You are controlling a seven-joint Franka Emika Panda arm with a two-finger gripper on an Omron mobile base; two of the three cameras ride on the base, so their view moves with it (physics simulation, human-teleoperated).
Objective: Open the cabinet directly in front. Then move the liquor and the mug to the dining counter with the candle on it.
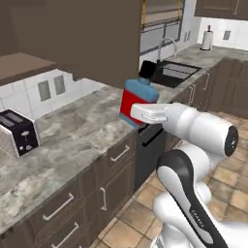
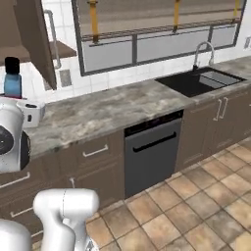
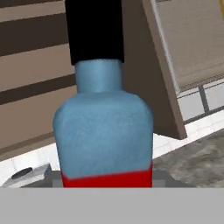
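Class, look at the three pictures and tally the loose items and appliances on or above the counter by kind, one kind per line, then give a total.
Blue bottles: 1, the liquor, held in the pincer
Toasters: 1, the toaster
Paper-towel rolls: 1, the roll beyond the sink
Total: 3

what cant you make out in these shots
- Far gripper finger: covered by the liquor in the left base view, so the grip can't be fully seen.
- Liquor's lower half: hidden behind the arm in the right base view; its base is cut off at the bottom of the hand view.
- Cabinet inside: the open door blocks it in the left base view.
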